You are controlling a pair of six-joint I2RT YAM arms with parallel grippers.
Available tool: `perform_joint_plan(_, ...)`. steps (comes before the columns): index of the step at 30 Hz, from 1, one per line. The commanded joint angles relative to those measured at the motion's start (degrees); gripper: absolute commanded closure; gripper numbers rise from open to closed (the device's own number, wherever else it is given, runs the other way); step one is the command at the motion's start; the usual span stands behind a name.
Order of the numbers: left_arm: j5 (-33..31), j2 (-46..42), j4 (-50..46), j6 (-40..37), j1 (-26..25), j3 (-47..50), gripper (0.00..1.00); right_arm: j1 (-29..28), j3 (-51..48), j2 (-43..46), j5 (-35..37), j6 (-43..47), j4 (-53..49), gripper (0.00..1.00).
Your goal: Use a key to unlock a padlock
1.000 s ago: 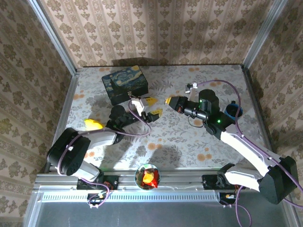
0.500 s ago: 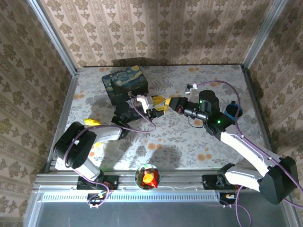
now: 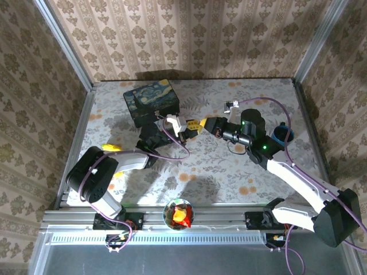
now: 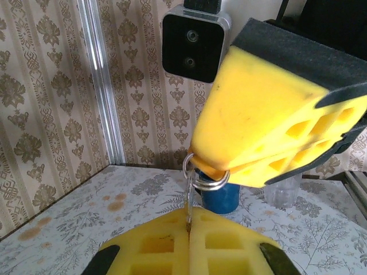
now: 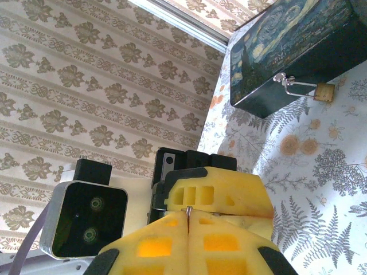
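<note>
padlock (image 5: 324, 90) hooked on the box (image 5: 298, 46), body pointing out from the box face, off to the left of my meeting fingertips, left arm nearer | key (image 4: 188, 201) blade pinched in my closed left gripper (image 4: 189, 229) | ring (image 4: 213, 187) end clamped in my right gripper (image 5: 188, 220) | judged: key must travel leftward to reach the lock

White-and-black arms (image 3: 298, 180), purple cables (image 3: 286, 255), yellow foam finger pads (image 4: 229, 252), possibly green LED (image 3: 264, 146)
</note>
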State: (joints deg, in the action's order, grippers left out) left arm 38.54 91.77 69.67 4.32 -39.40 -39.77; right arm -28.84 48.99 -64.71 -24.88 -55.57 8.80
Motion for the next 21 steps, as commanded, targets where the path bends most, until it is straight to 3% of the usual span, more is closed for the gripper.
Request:
perform_joint_plan(1,-1.15,-3.51,-2.11,-2.77,-0.07,0.58,1.0,0.06,-0.87,0.17,-0.12,0.65,0.62,1.0)
perform_joint_plan(4,-1.29,-6.76,-10.35,-6.01,-0.04,0.03,1.0,0.09,0.03,0.67,0.72,3.14,-2.32,0.98)
perform_joint_plan(10,-4.6,-14.86,-38.86,-15.0,0.07,-4.86,1.0,0.1,1.14,3.94,3.52,9.76,-9.01,0.68)
perform_joint_plan(13,-6.83,-18.73,-54.77,-21.76,0.15,-7.77,1.0,0.1,2.04,7.22,5.95,15.67,-13.98,0.59)
perform_joint_plan(16,-8.5,-21.28,-70.28,-28.92,0.19,-11.65,1.0,0.1,2.61,10.42,8.12,22.46,-18.07,0.55)
perform_joint_plan(21,-8.0,-22.68,-88.08,-36.73,0.29,-17.53,1.0,-0.37,2.47,12.73,6.18,31.07,-19.88,0.55)
